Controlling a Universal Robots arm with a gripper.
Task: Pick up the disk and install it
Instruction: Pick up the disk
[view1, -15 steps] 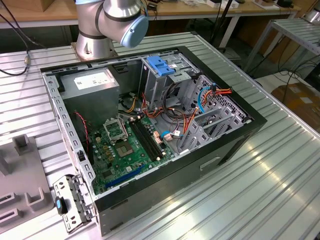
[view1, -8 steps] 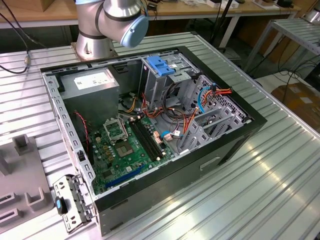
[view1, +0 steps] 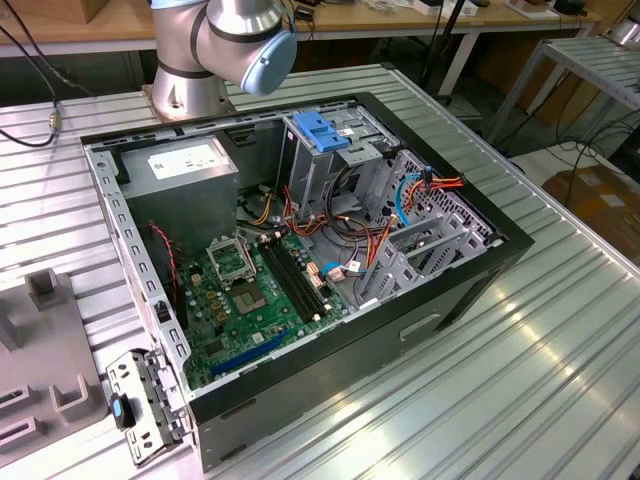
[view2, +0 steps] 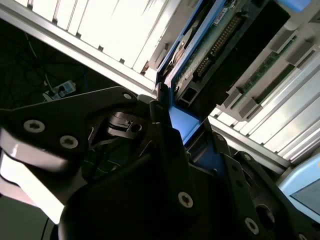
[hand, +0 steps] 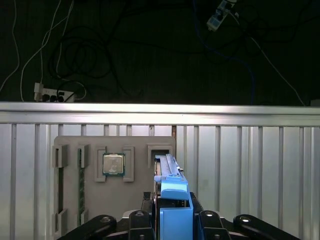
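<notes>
The disk (hand: 169, 172) appears edge-on in the first wrist view, a thin silver slab with a blue plastic carrier (hand: 176, 210) at its near end. My gripper (hand: 175, 219) is shut on it, with black fingers (hand: 146, 214) pressed against both sides of the carrier. The disk's far end lines up with a slot in the grey parts tray (hand: 70, 200); I cannot tell whether it still rests in the slot. In the second wrist view the disk (view2: 212, 47) shows its green circuit board side, with the blue carrier (view2: 181, 125) between the fingers (view2: 167, 145).
The open computer case (view1: 480, 270) lies on the ribbed metal table (view1: 560, 380), with a metal drive cage and blue latch (view1: 322, 130), a grey power supply (view1: 190, 165) and the motherboard (view1: 250, 290) inside. The tray also holds a processor chip (hand: 114, 164). The arm's base (view1: 225, 45) stands behind the case.
</notes>
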